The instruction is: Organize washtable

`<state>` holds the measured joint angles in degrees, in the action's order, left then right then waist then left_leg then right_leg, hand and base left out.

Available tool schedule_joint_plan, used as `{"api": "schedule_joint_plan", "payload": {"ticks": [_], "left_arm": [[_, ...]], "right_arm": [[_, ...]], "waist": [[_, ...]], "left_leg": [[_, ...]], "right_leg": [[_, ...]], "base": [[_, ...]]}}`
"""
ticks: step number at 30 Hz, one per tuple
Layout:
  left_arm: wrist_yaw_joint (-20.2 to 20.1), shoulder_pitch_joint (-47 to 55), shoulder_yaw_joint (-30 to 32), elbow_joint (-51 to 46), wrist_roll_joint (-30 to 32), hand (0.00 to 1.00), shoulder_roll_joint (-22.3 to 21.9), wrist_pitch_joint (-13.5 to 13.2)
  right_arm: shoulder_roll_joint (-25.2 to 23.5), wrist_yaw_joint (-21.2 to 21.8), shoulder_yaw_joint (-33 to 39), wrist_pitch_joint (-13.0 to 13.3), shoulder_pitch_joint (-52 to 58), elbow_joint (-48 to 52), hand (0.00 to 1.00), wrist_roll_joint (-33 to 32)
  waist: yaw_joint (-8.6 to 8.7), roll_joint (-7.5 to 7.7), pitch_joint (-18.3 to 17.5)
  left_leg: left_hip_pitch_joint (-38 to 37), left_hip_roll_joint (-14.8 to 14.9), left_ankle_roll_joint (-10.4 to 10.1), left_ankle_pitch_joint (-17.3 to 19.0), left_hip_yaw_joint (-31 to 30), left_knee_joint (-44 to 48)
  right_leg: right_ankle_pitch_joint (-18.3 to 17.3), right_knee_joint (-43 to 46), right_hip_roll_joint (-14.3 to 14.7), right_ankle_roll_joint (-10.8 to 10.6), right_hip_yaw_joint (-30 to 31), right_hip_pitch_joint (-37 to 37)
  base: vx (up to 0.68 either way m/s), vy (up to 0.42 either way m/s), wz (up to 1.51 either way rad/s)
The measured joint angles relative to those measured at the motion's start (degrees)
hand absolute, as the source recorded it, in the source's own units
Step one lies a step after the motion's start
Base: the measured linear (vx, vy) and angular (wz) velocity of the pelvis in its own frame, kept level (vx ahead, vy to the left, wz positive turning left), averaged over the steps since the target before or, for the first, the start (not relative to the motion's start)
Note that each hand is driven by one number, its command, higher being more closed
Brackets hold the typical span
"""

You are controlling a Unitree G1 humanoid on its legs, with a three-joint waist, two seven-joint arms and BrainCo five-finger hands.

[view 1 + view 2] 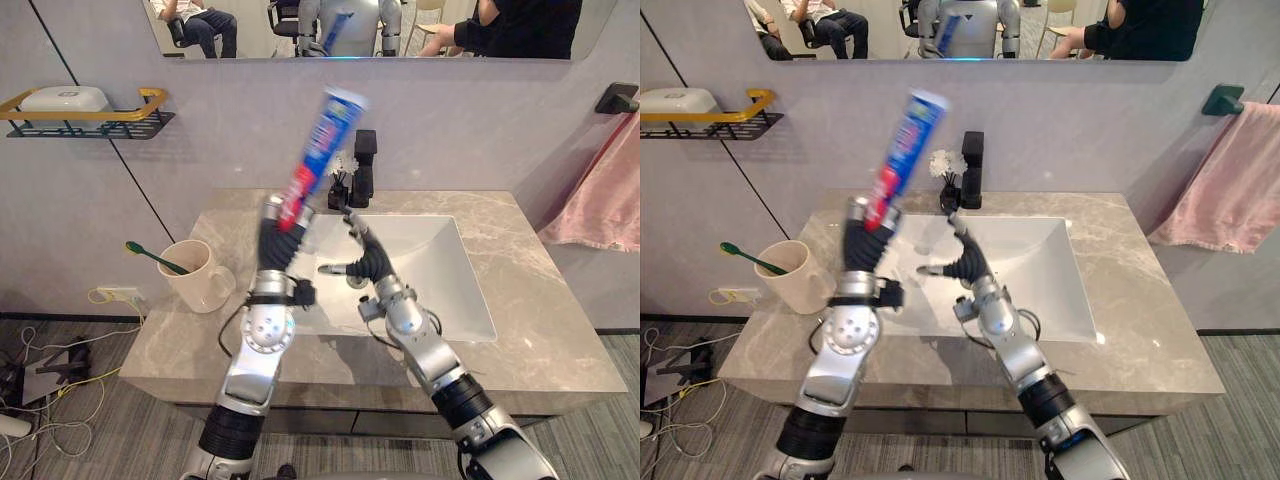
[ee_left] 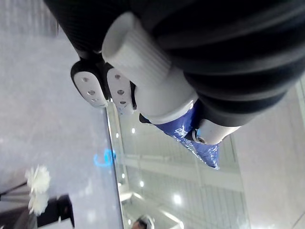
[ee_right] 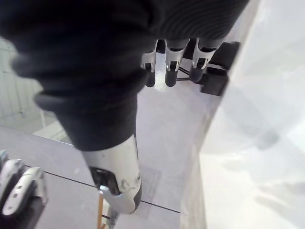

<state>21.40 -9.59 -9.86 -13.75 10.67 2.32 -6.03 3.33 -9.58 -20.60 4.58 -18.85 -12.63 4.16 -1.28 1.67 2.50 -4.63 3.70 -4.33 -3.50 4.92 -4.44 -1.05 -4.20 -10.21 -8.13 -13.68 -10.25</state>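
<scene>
Over the sink's left rim, left hand (image 1: 275, 245): our fingers are curled round the lower end of the toothpaste tube (image 1: 318, 150), held off the stone.
Toothpaste tube: one; it leans to the right with its flat end up and its white cap down at the hand, and it is the thing we are tidying.
Right hand (image 1: 365, 258): it hovers above the sink (image 1: 440, 270), fingers straight, thumb spread toward the left, holding nothing.
Countertop (image 1: 540, 330): a bare stretch lies right of the sink; a narrower strip runs along the near edge and a wider one on the left.
Mug (image 1: 200, 280): one, upright on the left strip, near the counter's left edge, well apart from both hands.
Toothbrush (image 1: 150, 256): one, green, standing tilted in the mug with its head out to the left.
Faucet (image 1: 363, 165): one, black, at the sink's far edge.
Shelf (image 1: 90, 120): one, on the far left wall, carrying one white box (image 1: 65, 98).
Towel (image 1: 600, 190): one, pink, hanging on the right.
Print: we make out red and blue bands on the tube, but cannot read the lettering.
</scene>
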Motion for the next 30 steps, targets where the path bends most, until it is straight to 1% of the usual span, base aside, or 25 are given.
{"api": "schedule_joint_plan", "payload": {"ticks": [4, 9, 12, 13, 19, 23, 25, 28, 30], "left_arm": [[0.0, 1.2, 0.1, 0.0, 0.0, 1.0, 0.1, 0.0], [0.0, 1.5, 0.4, 0.0, 0.0, 1.0, 0.0, 0.0], [0.0, 1.8, 0.4, 0.2, 0.1, 1.0, 0.0, 0.0], [0.1, 1.8, 0.4, 0.3, 0.0, 1.0, 0.0, 0.0], [0.2, 1.7, 0.0, 2.9, 0.0, 1.0, 0.1, 0.0], [1.2, 0.8, -0.7, 4.2, -0.2, 1.0, 0.4, 0.0], [1.3, -0.4, -0.8, 4.7, -1.1, 1.0, 1.0, -0.1], [1.8, -1.3, -0.8, 5.5, -1.1, 1.0, 1.3, -1.2], [2.4, -2.0, -0.8, 6.1, -1.1, 1.0, 1.4, -1.5]], "right_arm": [[-0.7, -0.3, 2.4, 0.0, -0.1, 1.0, 0.0, 0.0], [-0.8, -0.4, 3.4, 0.0, -0.2, 2.6, 0.0, -0.4], [-1.5, -0.4, 2.6, 0.1, -2.4, 2.9, 0.0, -1.4], [-2.3, -0.4, 2.2, 0.1, -3.9, 2.9, 0.0, -2.7], [-4.4, -0.2, -2.1, 1.8, -9.3, 2.9, 0.0, -7.4], [-4.5, -0.3, -2.5, 1.8, -10.1, 2.8, 0.0, -9.9], [-4.5, -0.3, -3.2, 1.8, -10.5, 2.7, 0.0, -12.1], [-3.6, -0.3, -3.7, 1.8, -11.8, 2.7, 0.0, -13.0], [-2.7, -0.3, -4.2, 1.8, -12.6, 2.4, 0.0, -13.8]], "waist": [[0.53, 0.15, -0.1], [0.45, 0.12, -0.1], [0.45, 0.1, -0.1], [0.39, 0.1, -0.1], [0.35, -0.05, -0.2], [0.17, -0.12, -0.2], [0.13, -0.54, -0.4], [0.19, -1.21, -0.9], [0.2, -1.53, -1.0]], "left_leg": [[-0.3, 0.0, 0.0, 0.0, 0.3, -0.1], [-0.3, 0.1, 0.0, 0.0, 0.4, -0.2], [-0.5, 0.1, 0.0, 0.0, 0.5, -0.4], [-0.6, 0.0, 0.0, 0.0, 0.5, -0.5], [-0.7, 0.0, 0.0, 0.0, 0.6, -0.6], [-0.7, 0.0, 0.0, 0.0, 0.6, -0.6], [-0.7, 0.0, 0.0, 0.0, 0.6, -0.6], [-0.7, 0.0, 0.0, 0.0, 0.6, -0.6], [-0.7, 0.0, 0.0, 0.0, 0.6, -0.6]], "right_leg": [[0.0, -0.1, 0.0, 0.0, 0.3, 0.0], [0.1, -0.3, 0.1, 0.0, 0.4, 0.0], [0.1, -0.4, 0.1, 0.0, 0.5, -0.2], [0.3, -0.8, 0.1, -0.1, 0.5, -0.5], [0.5, -1.1, 0.1, -0.1, 0.5, -0.5], [0.5, -1.1, 0.1, -0.1, 0.4, -0.6], [0.5, -1.1, 0.1, -0.1, 0.4, -0.6], [0.5, -1.1, 0.1, -0.1, 0.4, -0.6], [0.5, -1.1, 0.1, -0.1, 0.5, -0.6]], "base": [[-0.02, -0.012, -0.04], [0.0, -0.003, -0.01], [0.0, 0.0, 0.0], [0.0, 0.0, 0.0], [0.0, 0.0, 0.0], [0.0, 0.0, 0.0], [0.0, 0.0, 0.0], [0.0, 0.0, 0.0], [0.0, 0.0, 0.0]]}}
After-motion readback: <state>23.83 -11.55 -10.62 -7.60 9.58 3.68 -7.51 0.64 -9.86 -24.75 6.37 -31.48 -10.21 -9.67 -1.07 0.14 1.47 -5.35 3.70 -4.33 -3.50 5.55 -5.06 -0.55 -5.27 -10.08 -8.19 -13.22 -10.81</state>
